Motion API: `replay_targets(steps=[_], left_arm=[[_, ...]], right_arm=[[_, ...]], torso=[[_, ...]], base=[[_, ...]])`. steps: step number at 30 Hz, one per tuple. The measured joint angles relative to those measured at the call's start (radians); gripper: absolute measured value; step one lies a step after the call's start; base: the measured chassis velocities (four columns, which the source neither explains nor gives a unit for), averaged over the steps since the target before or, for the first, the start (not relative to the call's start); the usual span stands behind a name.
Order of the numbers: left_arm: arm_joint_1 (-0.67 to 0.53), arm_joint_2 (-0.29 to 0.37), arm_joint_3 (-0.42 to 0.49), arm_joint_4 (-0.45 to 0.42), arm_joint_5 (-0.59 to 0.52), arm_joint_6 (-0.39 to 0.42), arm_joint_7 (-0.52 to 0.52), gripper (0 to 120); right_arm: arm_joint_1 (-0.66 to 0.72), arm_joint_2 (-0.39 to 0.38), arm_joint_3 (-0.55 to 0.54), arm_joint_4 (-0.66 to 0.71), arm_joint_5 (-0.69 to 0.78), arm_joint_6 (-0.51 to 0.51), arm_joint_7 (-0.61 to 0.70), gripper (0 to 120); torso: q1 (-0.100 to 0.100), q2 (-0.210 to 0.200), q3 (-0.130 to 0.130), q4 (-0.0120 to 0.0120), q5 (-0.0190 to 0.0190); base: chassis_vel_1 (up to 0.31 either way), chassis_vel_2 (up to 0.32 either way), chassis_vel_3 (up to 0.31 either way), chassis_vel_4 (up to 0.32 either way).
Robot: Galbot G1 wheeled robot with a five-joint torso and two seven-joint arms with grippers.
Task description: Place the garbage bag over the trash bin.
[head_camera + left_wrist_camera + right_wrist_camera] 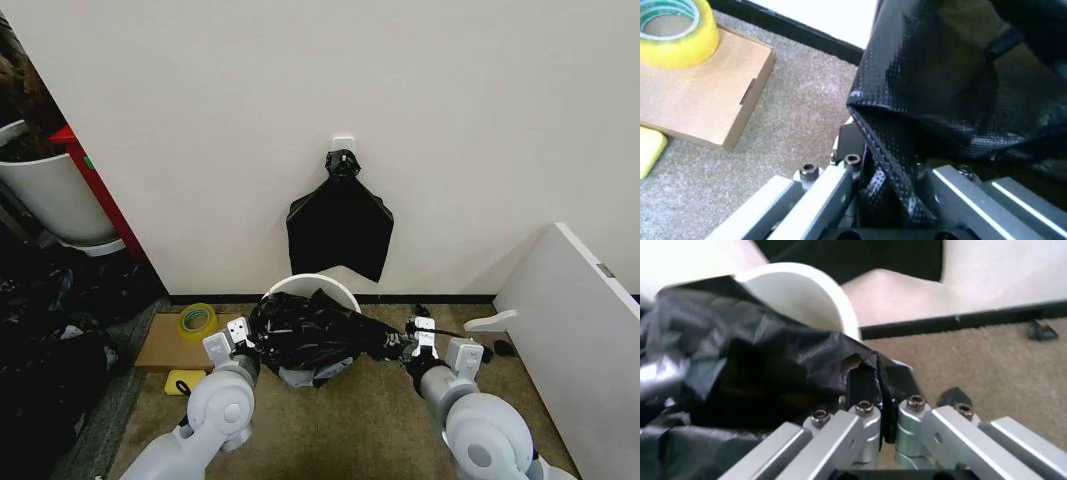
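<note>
Against the wall in the head view, the garbage bag [315,335] drapes over the trash bin [312,284]. Left wrist view: the left end effector [890,192] pinches its film. Right wrist view: the right end effector [885,412] grips its other edge.

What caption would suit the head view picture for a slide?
Both hands, left hand and right hand, grip the garbage bag stretched over the front of the trash bin.

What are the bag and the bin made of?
Garbage bag: thin plastic film by the look, glossy black, wrinkled, with a fine embossed grain in the left wrist view. Trash bin: probably moulded plastic, smooth white, with a rolled rim.
</note>
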Motion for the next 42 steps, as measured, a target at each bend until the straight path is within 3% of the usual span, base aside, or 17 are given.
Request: replay_targets(steps=[5, 7, 8, 11, 13, 18, 19, 21, 29, 32, 36, 42], left_arm=[[0.007, 0.008, -0.002, -0.024, 0.015, 0.018, 0.013, 1], [0.010, 0.021, -0.003, -0.041, 0.024, 0.038, 0.019, 1], [0.010, 0.021, -0.003, -0.041, 0.024, 0.038, 0.019, 1], [0.010, 0.036, -0.003, -0.068, 0.017, 0.062, 0.019, 1], [0.010, 0.038, -0.004, -0.074, 0.012, 0.065, 0.019, 1], [0.005, 0.050, -0.007, -0.107, -0.033, 0.085, 0.001, 1], [0.005, 0.050, -0.007, -0.107, -0.033, 0.085, 0.001, 1], [-0.002, 0.052, -0.004, -0.117, -0.049, 0.095, -0.009, 1], [-0.037, 0.042, 0.023, -0.108, -0.072, 0.105, -0.023, 1], [-0.051, 0.035, 0.038, -0.103, -0.075, 0.113, -0.025, 1], [-0.066, 0.029, 0.070, -0.092, -0.037, 0.122, -0.024, 1], [-0.072, 0.021, 0.092, -0.085, -0.018, 0.126, -0.020, 1]], right_arm=[[-0.030, -0.027, -0.009, 0.033, -0.168, 0.016, -0.104, 10], [-0.051, -0.056, -0.018, 0.055, -0.297, 0.021, -0.175, 22], [-0.051, -0.056, -0.018, 0.055, -0.297, 0.021, -0.175, 22], [-0.084, -0.100, -0.019, 0.057, -0.518, 0.056, -0.290, 36], [-0.090, -0.111, -0.019, 0.057, -0.570, 0.067, -0.312, 39], [-0.109, -0.162, -0.025, 0.039, -0.899, 0.184, -0.451, 62], [-0.109, -0.162, -0.025, 0.039, -0.899, 0.184, -0.451, 62], [-0.097, -0.172, -0.035, 0.028, -1.024, 0.240, -0.494, 73], [-0.052, -0.184, -0.071, 0.029, -1.202, 0.303, -0.570, 98], [-0.030, -0.194, -0.084, -0.003, -1.242, 0.319, -0.582, 95], [0.004, -0.193, -0.115, -0.030, -1.236, 0.301, -0.581, 77], [0.016, -0.187, -0.128, -0.057, -1.234, 0.287, -0.578, 61]], torso=[[0.000, 0.000, 0.000, -0.0001, -0.0001], [0.000, 0.000, 0.000, 0.0000, -0.0001], [0.000, 0.000, 0.000, 0.0000, -0.0001], [0.000, 0.000, 0.000, -0.0001, 0.0001], [0.000, 0.000, 0.000, -0.0001, 0.0000], [0.000, 0.000, 0.000, 0.0000, -0.0001], [0.000, 0.000, 0.000, 0.0000, -0.0001], [0.000, 0.000, 0.000, 0.0000, 0.0001], [0.000, 0.000, 0.000, 0.0000, -0.0002], [0.000, 0.000, 0.000, -0.0001, 0.0002], [0.000, 0.000, 0.000, 0.0000, -0.0001], [0.000, 0.000, 0.000, 0.0000, 0.0000]], base=[[0.000, 0.000, 0.000, 0.000], [0.000, 0.000, 0.000, 0.000], [0.000, 0.000, 0.000, 0.000], [0.000, 0.000, 0.000, 0.000], [0.000, 0.000, 0.000, 0.000], [0.000, 0.000, 0.000, 0.000], [0.000, 0.000, 0.000, 0.000], [0.000, 0.000, 0.000, 0.000], [0.000, 0.000, 0.000, 0.000], [0.000, 0.000, 0.000, 0.000], [0.000, 0.000, 0.000, 0.000], [0.000, 0.000, 0.000, 0.000]])
